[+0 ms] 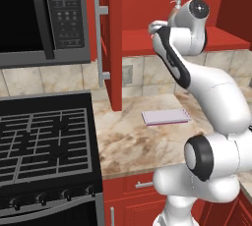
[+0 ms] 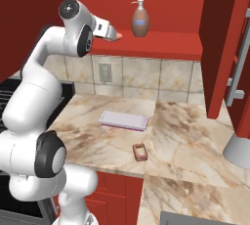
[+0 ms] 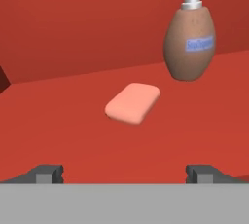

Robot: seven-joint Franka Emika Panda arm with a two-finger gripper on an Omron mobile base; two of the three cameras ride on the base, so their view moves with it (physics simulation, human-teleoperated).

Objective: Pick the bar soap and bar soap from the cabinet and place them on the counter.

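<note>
We judge 2 risks. The brown pump bottle (image 3: 189,38) stands near the bar soap on the shelf (image 3: 133,102); a wide approach could topple it. The flat bar could also slide on the cabinet shelf (image 3: 58,121) if 1 finger arrives first. The gripper (image 3: 124,172) has its jaws fully spread, holding and touching nothing. The bar soap on the counter (image 2: 140,151) rests near the lavender pad (image 2: 123,120).

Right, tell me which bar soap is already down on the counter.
The darker salmon bar soap near the counter's front edge, beside the lavender pad. The other bar soap lies on the cabinet shelf by the pump bottle.
</note>
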